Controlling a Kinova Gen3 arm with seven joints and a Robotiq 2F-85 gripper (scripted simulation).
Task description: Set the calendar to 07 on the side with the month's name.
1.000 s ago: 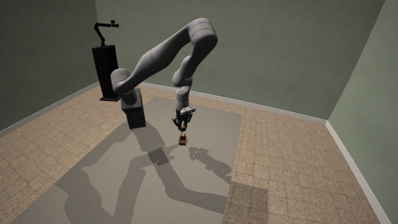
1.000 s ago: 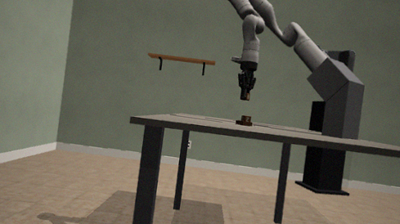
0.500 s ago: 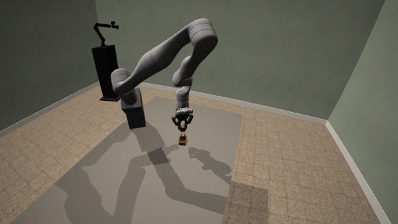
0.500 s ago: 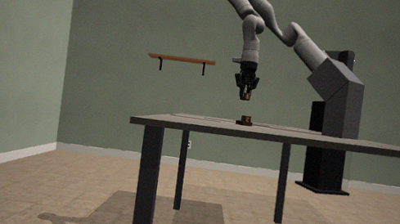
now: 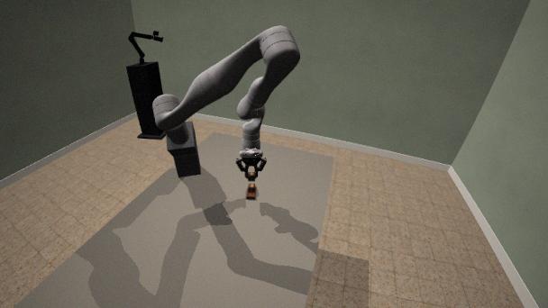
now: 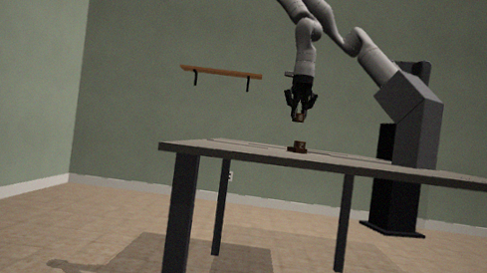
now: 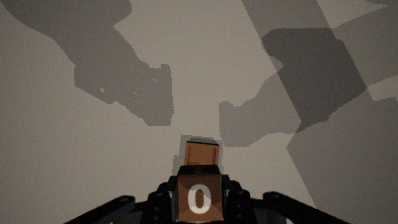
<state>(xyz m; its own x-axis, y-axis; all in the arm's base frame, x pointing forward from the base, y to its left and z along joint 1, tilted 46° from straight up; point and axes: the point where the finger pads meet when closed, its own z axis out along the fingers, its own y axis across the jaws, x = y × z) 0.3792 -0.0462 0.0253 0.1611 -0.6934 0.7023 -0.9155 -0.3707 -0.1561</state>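
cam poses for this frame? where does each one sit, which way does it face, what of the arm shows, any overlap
Top: high in the room, angled down at the table; whole arm, gripper holding a cube above the calendar.
Exterior: near table height, off to one side, facing across it to the wall and shelf; arm, base, gripper, calendar.
Wrist: on the gripper, looking straight down; only fingers and the cube showing 0.
Shared: all three show the held cube and the calendar below it.
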